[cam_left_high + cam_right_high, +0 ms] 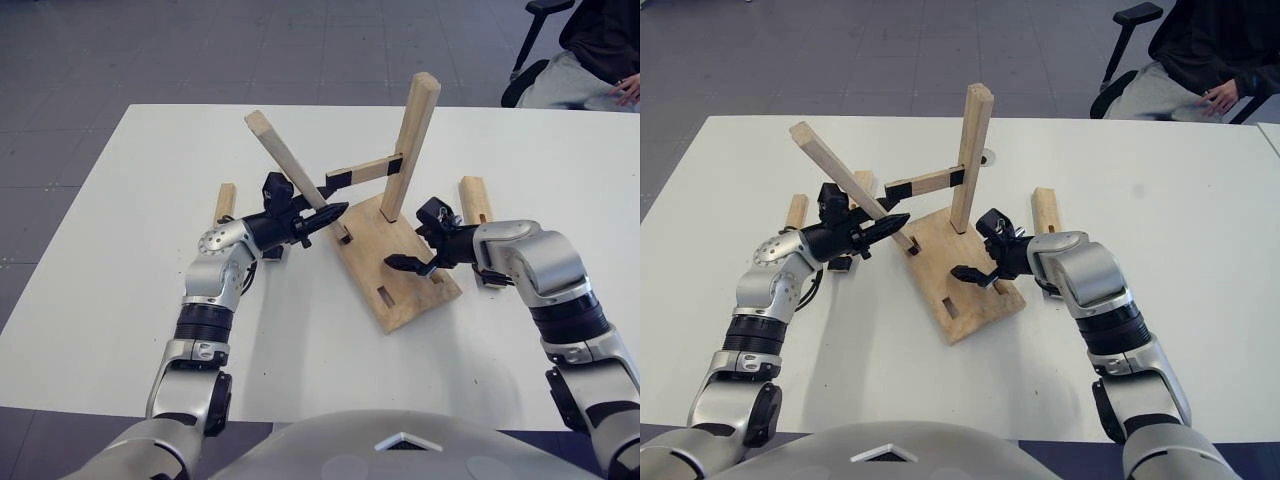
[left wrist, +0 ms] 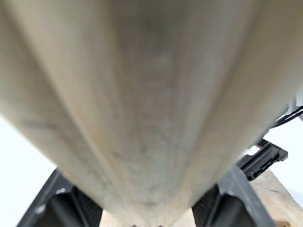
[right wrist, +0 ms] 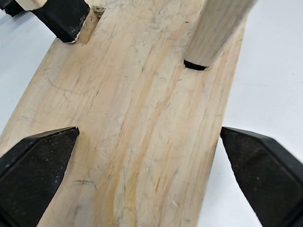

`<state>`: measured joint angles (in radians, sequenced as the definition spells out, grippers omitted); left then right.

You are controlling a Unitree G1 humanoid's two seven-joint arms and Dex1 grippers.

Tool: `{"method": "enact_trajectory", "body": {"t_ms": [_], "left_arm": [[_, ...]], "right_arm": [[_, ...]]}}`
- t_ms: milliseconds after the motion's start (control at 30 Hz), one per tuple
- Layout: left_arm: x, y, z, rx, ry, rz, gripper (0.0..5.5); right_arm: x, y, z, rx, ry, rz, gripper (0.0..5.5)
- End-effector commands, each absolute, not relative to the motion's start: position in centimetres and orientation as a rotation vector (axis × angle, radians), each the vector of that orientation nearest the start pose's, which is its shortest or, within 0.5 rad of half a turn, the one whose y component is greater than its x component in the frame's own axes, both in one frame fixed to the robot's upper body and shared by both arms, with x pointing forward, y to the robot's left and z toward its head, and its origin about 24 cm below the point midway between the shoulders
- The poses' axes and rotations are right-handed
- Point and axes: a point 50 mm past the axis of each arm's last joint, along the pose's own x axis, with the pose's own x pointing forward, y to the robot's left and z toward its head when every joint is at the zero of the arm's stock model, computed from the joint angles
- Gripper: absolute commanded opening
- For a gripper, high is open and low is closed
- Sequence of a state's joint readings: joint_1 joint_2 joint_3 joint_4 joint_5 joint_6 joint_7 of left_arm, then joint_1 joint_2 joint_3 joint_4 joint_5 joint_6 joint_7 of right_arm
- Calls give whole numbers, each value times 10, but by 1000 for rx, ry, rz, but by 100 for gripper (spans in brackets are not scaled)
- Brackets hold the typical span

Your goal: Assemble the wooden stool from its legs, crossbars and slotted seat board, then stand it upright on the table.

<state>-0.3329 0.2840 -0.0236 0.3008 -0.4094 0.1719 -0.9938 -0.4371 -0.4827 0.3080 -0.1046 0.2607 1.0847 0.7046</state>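
Observation:
The slotted seat board (image 1: 400, 290) lies flat on the white table. One wooden leg (image 1: 413, 140) stands upright in a slot of the board. A second leg (image 1: 285, 155) leans to the left, its lower end at the board's far-left corner. A black-capped crossbar (image 1: 362, 172) is joined to the upright leg only. My left gripper (image 1: 320, 215) is shut on the leaning leg (image 2: 151, 94) low down, fingers (image 2: 71, 205) on either side. My right gripper (image 1: 412, 255) hovers open over the board's right part; its fingers (image 3: 33, 163) straddle the board (image 3: 137, 127) near the seated leg (image 3: 215, 28).
A loose wooden piece (image 1: 225, 202) lies on the table left of my left arm. Another (image 1: 475, 200) lies right of the board, beside my right wrist. The table (image 1: 120, 250) has bare room at front and far left.

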Motion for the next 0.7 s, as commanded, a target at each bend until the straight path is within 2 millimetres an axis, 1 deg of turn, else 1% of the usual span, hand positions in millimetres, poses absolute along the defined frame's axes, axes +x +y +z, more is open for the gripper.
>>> {"method": "enact_trajectory", "body": {"t_ms": [33,167,333,400,700], "left_arm": [[294,147,62,-168,88,-1031,204],[297,150,62,-160,94,-1026,204],[298,164,56,-134,133,-1009,204],[298,166,54,-129,141,-1007,204],[290,157,47,-128,168,-1069,204]], "right_arm": [[271,-127,67,-175,836,930,550],[271,-126,69,-178,831,937,550],[272,-127,71,-178,825,935,550],[272,-126,70,-176,824,934,550],[274,-126,72,-173,815,927,550]]}}
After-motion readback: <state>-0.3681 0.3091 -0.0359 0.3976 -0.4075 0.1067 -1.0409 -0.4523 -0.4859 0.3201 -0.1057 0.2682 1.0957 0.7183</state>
